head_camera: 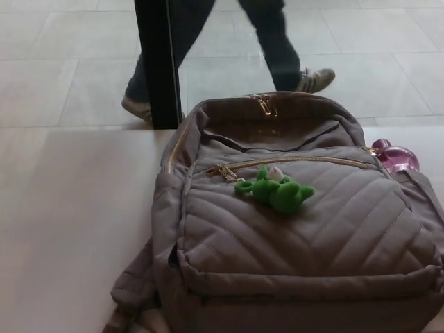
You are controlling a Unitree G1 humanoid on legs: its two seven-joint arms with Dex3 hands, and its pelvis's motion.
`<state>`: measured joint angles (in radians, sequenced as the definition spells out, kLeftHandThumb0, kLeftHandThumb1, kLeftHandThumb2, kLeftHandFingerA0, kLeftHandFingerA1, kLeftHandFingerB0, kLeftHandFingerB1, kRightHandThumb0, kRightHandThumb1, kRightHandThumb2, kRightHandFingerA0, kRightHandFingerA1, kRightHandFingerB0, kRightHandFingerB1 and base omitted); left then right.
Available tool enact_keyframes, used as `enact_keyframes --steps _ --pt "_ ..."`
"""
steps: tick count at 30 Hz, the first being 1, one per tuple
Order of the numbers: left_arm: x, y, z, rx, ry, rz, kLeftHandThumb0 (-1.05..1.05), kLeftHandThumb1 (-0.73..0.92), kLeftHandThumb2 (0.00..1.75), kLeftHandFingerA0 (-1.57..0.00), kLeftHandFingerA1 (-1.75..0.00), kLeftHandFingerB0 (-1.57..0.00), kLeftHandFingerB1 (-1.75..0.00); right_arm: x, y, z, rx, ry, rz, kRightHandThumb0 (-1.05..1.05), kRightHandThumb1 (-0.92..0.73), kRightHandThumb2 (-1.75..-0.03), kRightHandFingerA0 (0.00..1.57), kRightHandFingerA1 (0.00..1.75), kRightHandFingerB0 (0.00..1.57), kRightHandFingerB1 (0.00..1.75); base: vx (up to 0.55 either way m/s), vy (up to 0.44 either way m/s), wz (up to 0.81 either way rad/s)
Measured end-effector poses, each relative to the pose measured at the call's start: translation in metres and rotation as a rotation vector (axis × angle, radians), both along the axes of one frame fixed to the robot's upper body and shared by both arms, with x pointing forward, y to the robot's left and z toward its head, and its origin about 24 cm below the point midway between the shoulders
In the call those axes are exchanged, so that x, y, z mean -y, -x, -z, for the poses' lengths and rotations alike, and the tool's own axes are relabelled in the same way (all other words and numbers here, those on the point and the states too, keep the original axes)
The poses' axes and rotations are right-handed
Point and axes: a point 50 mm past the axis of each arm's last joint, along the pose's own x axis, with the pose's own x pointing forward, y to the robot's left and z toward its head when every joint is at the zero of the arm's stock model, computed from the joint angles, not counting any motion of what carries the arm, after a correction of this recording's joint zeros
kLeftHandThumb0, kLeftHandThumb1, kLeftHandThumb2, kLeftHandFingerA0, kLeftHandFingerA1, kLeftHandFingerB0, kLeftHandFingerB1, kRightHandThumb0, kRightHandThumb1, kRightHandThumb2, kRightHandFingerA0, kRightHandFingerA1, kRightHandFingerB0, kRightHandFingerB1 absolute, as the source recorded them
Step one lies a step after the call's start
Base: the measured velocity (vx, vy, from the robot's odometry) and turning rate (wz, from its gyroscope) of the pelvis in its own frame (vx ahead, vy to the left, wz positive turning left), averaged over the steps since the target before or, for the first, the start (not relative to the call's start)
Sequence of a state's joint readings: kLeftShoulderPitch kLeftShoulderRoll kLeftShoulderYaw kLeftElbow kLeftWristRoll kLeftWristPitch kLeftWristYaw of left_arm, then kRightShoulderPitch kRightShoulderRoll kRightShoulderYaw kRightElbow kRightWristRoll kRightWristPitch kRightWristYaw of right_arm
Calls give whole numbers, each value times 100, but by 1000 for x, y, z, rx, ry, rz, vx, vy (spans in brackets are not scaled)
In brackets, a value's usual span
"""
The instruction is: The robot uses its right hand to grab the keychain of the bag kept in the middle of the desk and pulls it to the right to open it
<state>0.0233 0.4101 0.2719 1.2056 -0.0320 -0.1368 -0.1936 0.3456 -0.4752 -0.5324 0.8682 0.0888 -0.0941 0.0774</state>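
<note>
No robot hand is in sight at this moment, so there are no fingers to place anything against, and I cannot tell whether they are spread or pressed together, or whether either hand is holding anything.

What the coming move turns on is plain enough, though. The grey quilted bag [291, 236] lies flat on the pale surface [69, 208], slightly right of the middle. Its front-pocket zip [298, 161] runs as a gold line roughly left to right across the bag. The green plush keychain [275, 190] hangs from the pull at the left end of that zip and sprawls on the quilting just below it, its long axis also about left to right.

Since the pull goes rightward along the zip, I'd judge the right hand must first reach leftward across the bag to the keychain. A person's legs [277, 41] pass behind the bag.
</note>
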Motion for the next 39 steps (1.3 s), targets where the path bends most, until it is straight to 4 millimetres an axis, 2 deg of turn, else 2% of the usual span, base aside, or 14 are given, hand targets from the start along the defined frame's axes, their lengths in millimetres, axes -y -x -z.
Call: enact_keyframes --steps 3,6,8,11,13,19,20,21,24,34,36,37,38,39 --pt "0 2 0 12 16 -7 -54 62 59 -61 -58 -51 -43 2 0 -3 23 0 11 -67 -53 -88 1 38 0 21 0 0 0" --pt "0 3 1 13 28 -10 -53 63 59 -63 -58 -53 -43 11 -11 -17 109 9 42 -60 -72 -61 11 33 0 15 0 0 0" --pt "0 3 1 17 30 -10 -54 62 59 -64 -59 -53 -43 17 -24 -31 187 28 55 -69 -59 -91 36 53 0 15 0 0 0" --pt "0 2 1 23 34 -13 -55 62 59 -64 -60 -53 -43 33 -53 -61 313 67 72 -64 -73 -61 18 33 0 23 0 0 0" --pt "0 2 1 25 36 -15 -54 62 59 -65 -60 -54 -44 38 -74 -81 392 92 50 -73 -56 -89 14 46 4 22 0 0 0" --pt "1 1 1 28 37 -16 -53 63 59 -64 -58 -52 -43 25 -133 -134 605 144 -90 -56 -72 -61 17 34 4 24 0 0 0" --pt "1 1 1 29 38 -15 -53 63 59 -63 -56 -52 -42 19 -145 -144 647 150 -128 -34 -50 -103 1 50 0 49 0 0 0" --pt "2 0 1 30 39 -15 -56 61 59 -61 -57 -53 -43 13 -155 -153 681 155 -162 -70 -54 -85 39 55 9 38 0 0 0" --pt "3 -1 2 32 45 -14 -57 61 58 -62 -58 -54 -43 -7 -182 -175 764 164 -261 -56 -68 -63 31 42 12 22 0 0 0" --pt "7 -2 4 37 63 -4 -55 63 60 -62 -58 -54 -43 -107 -250 -246 1005 146 -682 -78 -49 -85 24 52 11 40 0 0 0" --pt "7 -2 4 37 65 -1 -55 62 59 -64 -59 -57 -43 -136 -260 -258 1031 137 -803 -70 -58 -58 29 50 25 34 0 0 0" --pt "7 -2 4 38 66 0 -55 62 59 -65 -58 -57 -43 -148 -263 -262 1039 133 -855 -72 -45 -85 27 56 18 44 0 0 0" --pt "7 -2 4 38 66 1 -53 60 58 -64 -59 -57 -44 -155 -264 -264 1041 130 -883 -65 -56 -58 30 51 25 32 0 0 0" --pt "7 -2 4 38 67 2 -53 61 58 -64 -59 -56 -44 -169 -267 -268 1045 123 -941 -66 -44 -82 28 58 19 44 0 0 0"
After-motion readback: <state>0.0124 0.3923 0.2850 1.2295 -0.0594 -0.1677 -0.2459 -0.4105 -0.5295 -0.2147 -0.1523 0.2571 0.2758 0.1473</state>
